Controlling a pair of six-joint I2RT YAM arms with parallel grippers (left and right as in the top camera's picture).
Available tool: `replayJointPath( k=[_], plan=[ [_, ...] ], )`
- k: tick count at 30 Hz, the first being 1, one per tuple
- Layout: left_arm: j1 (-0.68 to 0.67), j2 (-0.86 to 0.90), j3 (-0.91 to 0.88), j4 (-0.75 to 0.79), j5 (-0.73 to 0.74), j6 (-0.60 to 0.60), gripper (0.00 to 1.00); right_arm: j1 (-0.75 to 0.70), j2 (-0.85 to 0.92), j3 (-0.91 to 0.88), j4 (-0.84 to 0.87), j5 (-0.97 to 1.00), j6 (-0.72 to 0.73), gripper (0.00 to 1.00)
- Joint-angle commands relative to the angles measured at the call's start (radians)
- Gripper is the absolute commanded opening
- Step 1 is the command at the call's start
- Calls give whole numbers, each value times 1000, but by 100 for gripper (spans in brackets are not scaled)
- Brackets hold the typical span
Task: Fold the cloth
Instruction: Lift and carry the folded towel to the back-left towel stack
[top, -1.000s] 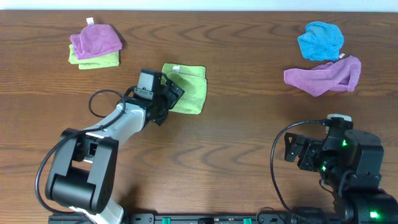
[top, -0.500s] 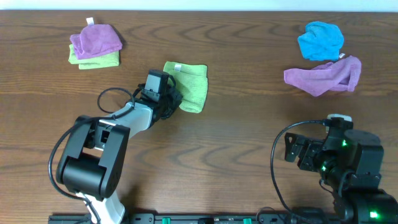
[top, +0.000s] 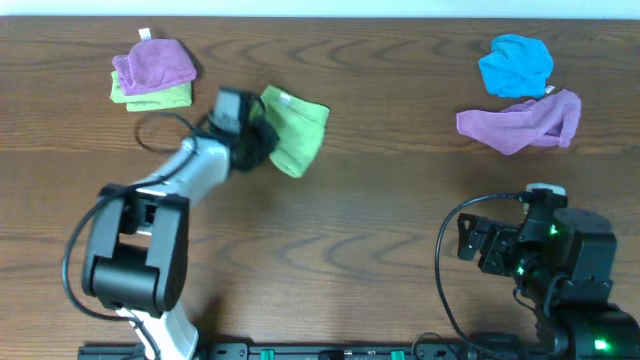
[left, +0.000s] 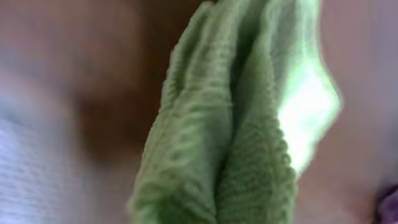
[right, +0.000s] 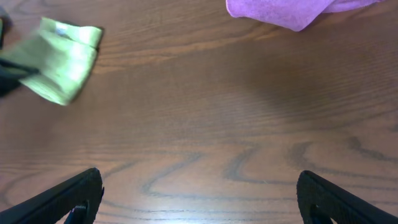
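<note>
The lime-green cloth lies left of the table's middle, bunched and tilted, with its white tag at the far edge. My left gripper is shut on the cloth's left edge. In the left wrist view the blurred green cloth fills the middle of the frame in thick folds and hides the fingers. My right gripper stands open over bare wood at the near right, far from the cloth, with nothing between its fingers.
A purple cloth sits on a lime-green one at the back left. A bright blue cloth and another purple cloth lie at the back right. The right arm's base stands at the near right.
My left gripper went from open to shut on the cloth's left edge and then swung toward the back left, pulling the cloth up and bunching it. The right arm has not moved.
</note>
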Motion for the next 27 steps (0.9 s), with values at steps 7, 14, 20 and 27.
replayJointPath(
  k=[7,14,20,27],
  plan=[
    [179,-24,389,-141,-22,88,6,-6,0,-6,-1,6,12,99],
    [220,8,474,-91,-145,90,6,-6,0,-6,-1,6,12,99],
    [249,111,543,-20,-190,102,6,-6,0,-6,-1,6,12,99],
    [294,269,686,-8,-187,108,6,-6,0,-6,-1,6,12,99]
  ],
)
